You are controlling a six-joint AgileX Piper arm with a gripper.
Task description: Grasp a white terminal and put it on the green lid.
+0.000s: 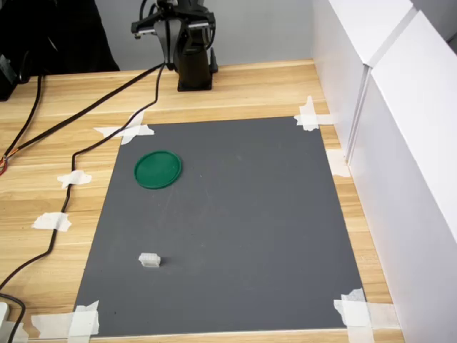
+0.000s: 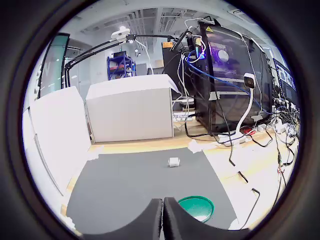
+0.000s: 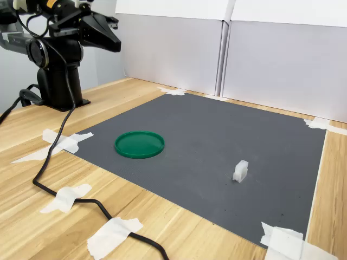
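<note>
1. One white terminal [image 1: 150,261] lies nearest the camera in the first exterior view, on the grey mat [image 1: 243,236] toward its front left part, touching nothing else
2. Beyond it, well apart, the green lid [image 1: 158,169] lies flat on the same mat near the far left corner in the first exterior view; both exterior views show it bare
3. White tape scraps [image 1: 128,131] pin the mat's corners to the wooden table [image 1: 64,143], and a black cable [image 1: 64,161] trails across the wood
4. Farthest back, the arm [image 1: 187,43] is folded above its base, off the mat
5. In the wrist view the gripper [image 2: 163,220] has its fingers pressed together, holding nothing
</note>
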